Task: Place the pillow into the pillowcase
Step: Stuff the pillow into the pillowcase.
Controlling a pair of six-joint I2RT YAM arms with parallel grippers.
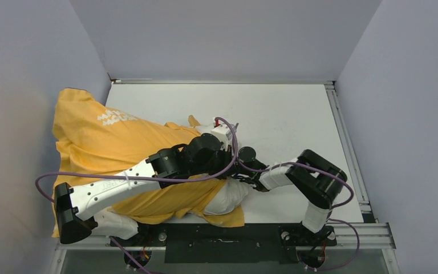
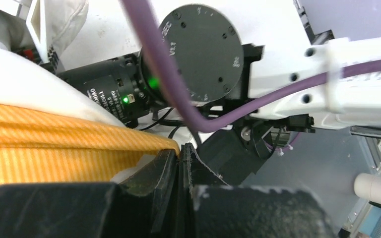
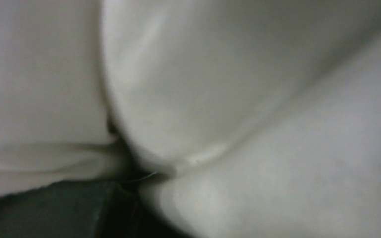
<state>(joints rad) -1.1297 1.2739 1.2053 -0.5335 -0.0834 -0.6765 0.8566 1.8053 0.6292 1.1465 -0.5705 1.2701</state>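
Pillow (image 1: 228,197): off-white, on the left half of the table and mostly inside the case. One plump end bulges out at the near right.
Pillowcase (image 1: 108,142): orange-yellow face up, draped over the pillow from the far left corner to the near edge.
Table (image 1: 285,125): white top, metal rail (image 1: 342,131) along the right edge.
Walls (image 1: 222,34): plain grey-lilac panels on the left, far and right sides.
Lettering (image 1: 116,118): white, on the far left part of the case; too small to read from above.
Motor (image 2: 111,94): black housing with fine white print that is not legible, a green light (image 2: 125,99) lit, and a purple cable (image 2: 178,94) crossing it.
Left gripper (image 2: 180,154): jaws together, pinching the yellow hem.
Right gripper (image 1: 246,181): pressed against the bulging pillow end. Its wrist view is mostly blurred white cloth, so the jaw state cannot be told.
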